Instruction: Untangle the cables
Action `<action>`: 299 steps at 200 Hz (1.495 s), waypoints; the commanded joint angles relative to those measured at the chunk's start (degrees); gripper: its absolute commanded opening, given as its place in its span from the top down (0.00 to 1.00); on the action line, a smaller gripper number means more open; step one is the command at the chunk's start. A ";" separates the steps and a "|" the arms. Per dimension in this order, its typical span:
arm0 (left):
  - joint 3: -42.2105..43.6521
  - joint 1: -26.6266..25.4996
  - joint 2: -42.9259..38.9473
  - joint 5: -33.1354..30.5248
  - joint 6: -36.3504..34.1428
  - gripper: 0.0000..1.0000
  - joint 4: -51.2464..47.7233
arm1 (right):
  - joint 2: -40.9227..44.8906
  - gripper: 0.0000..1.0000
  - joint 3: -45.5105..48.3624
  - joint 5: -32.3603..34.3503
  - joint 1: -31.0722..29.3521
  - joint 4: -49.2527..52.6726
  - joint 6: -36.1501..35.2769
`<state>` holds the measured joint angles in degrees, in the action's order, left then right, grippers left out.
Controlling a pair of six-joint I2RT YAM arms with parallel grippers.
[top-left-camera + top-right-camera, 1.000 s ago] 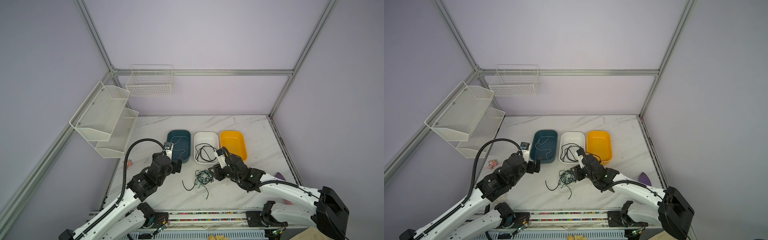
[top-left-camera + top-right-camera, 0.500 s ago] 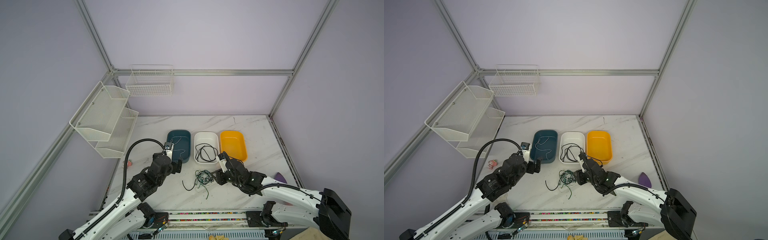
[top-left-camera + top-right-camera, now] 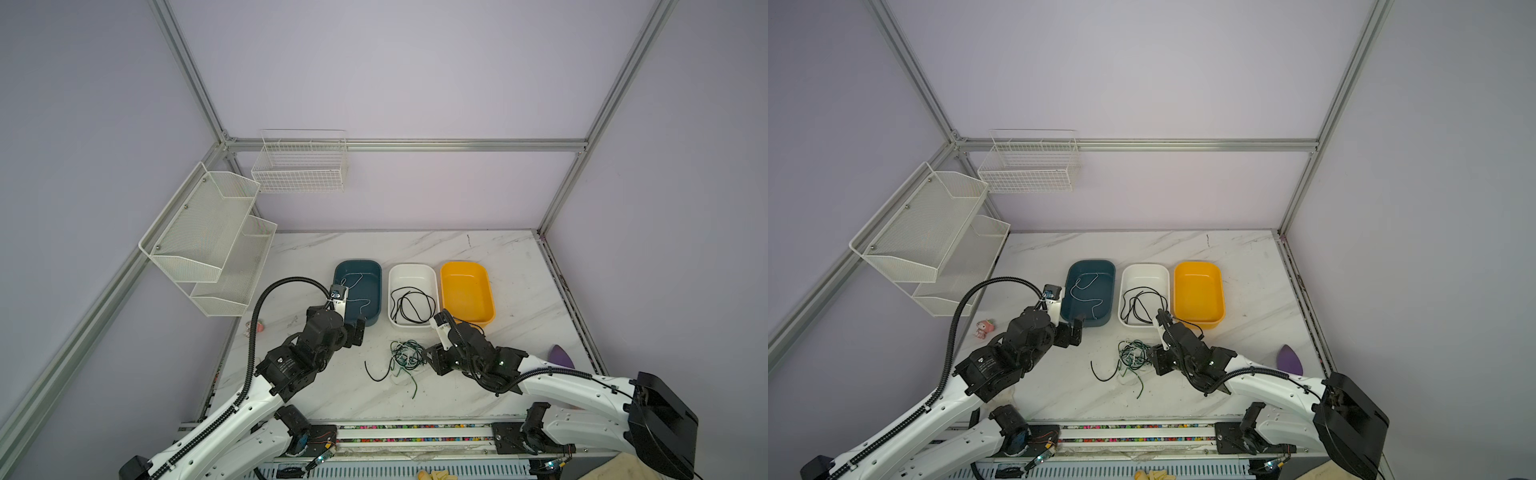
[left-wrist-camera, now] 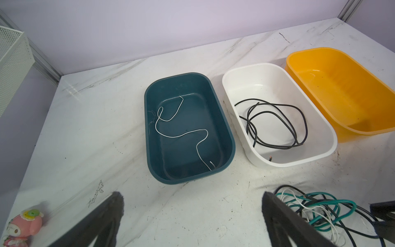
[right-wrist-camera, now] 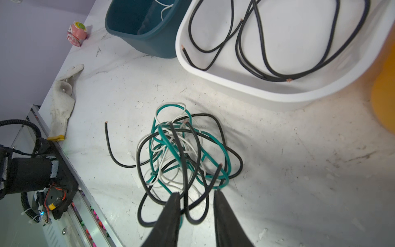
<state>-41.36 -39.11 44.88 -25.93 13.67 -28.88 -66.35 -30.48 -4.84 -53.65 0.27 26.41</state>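
Three tubs, one tangle of cables, one pink toy, one glove, two wall racks.

Three trays in a row, mid-worktop: left tray, middle tray, right tray, set close side by side. Single cable in left tray; loose cables in middle tray. Tangle on worktop before middle tray. Left pincer before left tray. Right pincer at tangle's right edge, strands between tips, possibly touching. Toy far left.
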 commanded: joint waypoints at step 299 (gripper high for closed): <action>2.69 -2.11 5.13 33.52 27.25 0.00 14.17 | 17.19 1.00 -15.28 3.53 -0.31 2.91 -8.74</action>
<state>-41.56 -40.01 50.70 0.56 36.18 -22.74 -49.08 -43.38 -2.33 -53.69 4.60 18.52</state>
